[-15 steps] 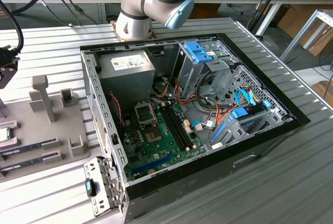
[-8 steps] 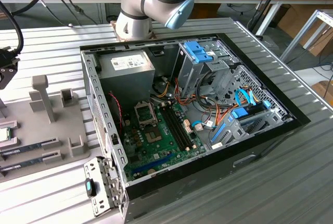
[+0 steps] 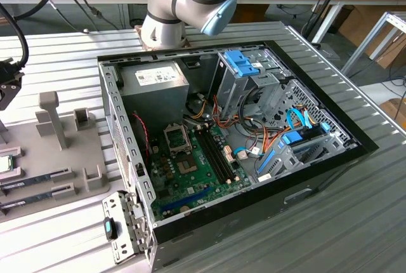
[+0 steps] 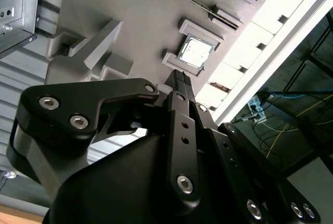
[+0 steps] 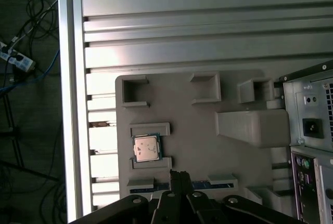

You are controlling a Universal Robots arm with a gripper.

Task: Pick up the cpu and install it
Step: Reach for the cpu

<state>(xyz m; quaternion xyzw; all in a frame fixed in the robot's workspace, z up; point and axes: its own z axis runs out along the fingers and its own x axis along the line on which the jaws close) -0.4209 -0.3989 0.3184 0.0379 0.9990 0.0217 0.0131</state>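
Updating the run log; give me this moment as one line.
end effector: shut, empty, apart from chip | chip: lying in its slot on grey tray | install: not yet done

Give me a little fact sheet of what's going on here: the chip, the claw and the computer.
cpu: lies flat in its pocket on the holder tray, silver top up
gripper: shut and empty, hovers over the tray close to the cpu, apart from it
holder tray: grey, on the slatted table beside the computer case
computer case: side panel off, motherboard exposed
progress: cpu not yet picked up
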